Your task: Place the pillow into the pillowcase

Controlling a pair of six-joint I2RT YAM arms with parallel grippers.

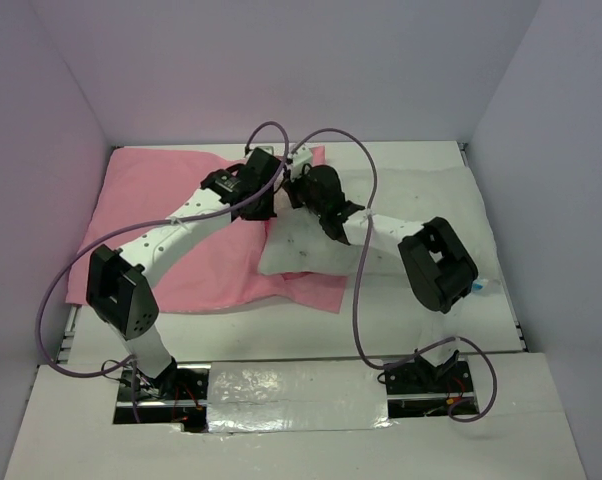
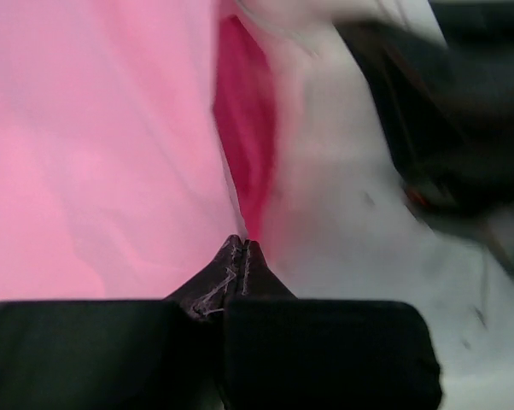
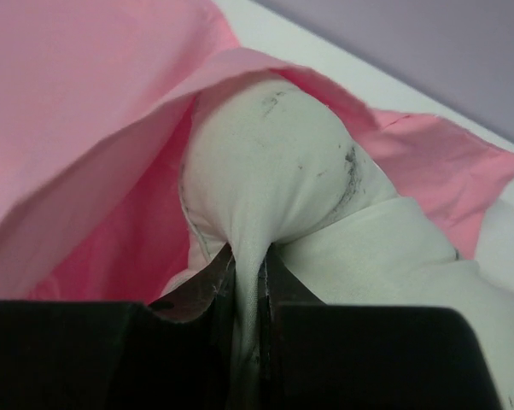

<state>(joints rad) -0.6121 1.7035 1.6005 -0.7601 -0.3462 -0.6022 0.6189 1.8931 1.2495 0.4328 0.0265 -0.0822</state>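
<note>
The pink pillowcase [image 1: 171, 215] lies flat on the left half of the table. The white speckled pillow [image 1: 306, 250] lies to its right, its left end at the case's open edge. My left gripper [image 1: 273, 203] is shut on the pillowcase's edge [image 2: 95, 154] and holds it raised, with the pillow [image 2: 342, 239] beside its tips [image 2: 242, 246]. My right gripper [image 1: 295, 190] is shut on a pinch of the pillow's corner [image 3: 274, 162]. That rounded corner sits just under the lifted pink pillowcase [image 3: 86, 111]. The right gripper's tips [image 3: 250, 252] squeeze the white fabric.
The white table [image 1: 401, 320] is boxed in by pale purple walls [image 1: 41, 150] on the left, back and right. Purple cables [image 1: 359, 290] loop over both arms. A shiny taped strip [image 1: 281, 385] runs between the arm bases at the near edge.
</note>
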